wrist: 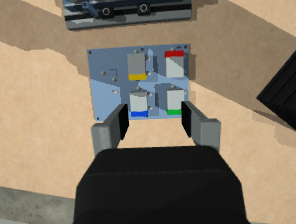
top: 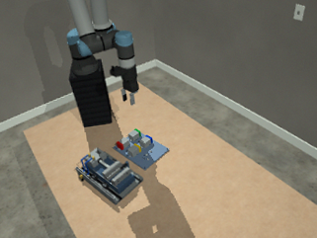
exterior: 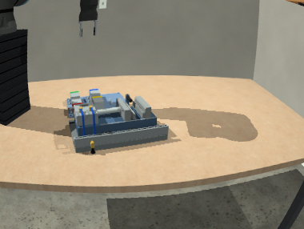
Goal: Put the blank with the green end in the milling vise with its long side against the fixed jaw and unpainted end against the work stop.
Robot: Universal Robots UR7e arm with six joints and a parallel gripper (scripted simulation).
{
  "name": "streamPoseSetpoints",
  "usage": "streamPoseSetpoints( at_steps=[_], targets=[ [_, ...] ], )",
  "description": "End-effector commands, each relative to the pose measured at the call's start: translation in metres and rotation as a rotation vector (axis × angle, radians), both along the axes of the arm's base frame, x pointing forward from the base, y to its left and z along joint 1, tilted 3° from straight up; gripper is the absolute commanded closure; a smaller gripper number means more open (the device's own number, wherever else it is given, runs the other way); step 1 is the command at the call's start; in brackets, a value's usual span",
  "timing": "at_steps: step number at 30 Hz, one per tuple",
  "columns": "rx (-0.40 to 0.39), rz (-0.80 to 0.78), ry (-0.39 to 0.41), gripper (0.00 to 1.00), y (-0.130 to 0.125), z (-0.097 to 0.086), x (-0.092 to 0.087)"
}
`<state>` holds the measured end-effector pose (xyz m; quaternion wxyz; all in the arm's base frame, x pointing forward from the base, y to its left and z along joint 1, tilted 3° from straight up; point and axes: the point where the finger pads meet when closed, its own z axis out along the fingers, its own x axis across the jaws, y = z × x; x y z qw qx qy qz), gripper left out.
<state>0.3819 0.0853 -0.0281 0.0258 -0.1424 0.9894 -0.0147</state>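
The green-ended blank [wrist: 174,102] lies on the blue plate [wrist: 139,80], at the corner nearest my fingers in the wrist view; it also shows in the top view [top: 135,133] and the exterior view [exterior: 74,95]. The blue-ended [wrist: 139,104], yellow-ended [wrist: 137,66] and red-ended [wrist: 174,64] blanks lie on the same plate. My gripper [wrist: 154,113] [top: 129,99] is open and empty, high above the plate, and shows at the top left in the exterior view [exterior: 88,29]. The milling vise [top: 108,173] stands beside the plate, nothing between its jaws [exterior: 120,110].
A black pedestal [top: 90,93] carries the arm's base, close behind the plate; its corner shows in the wrist view [wrist: 280,95]. The tan table top [top: 176,173] runs wide to the front and right. A small yellow-topped handle [exterior: 92,146] sticks out at the vise's front.
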Motion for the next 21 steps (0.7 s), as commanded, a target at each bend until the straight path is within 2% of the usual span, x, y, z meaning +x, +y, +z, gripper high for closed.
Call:
streamPoseSetpoints(
  at_steps=[1, 21],
  targets=[
    [0.000, 0.000, -0.001, 0.00, -0.0005, 0.0006, -0.0003],
    [0.000, 0.000, -0.001, 0.00, -0.0019, 0.0014, -0.0024]
  ],
)
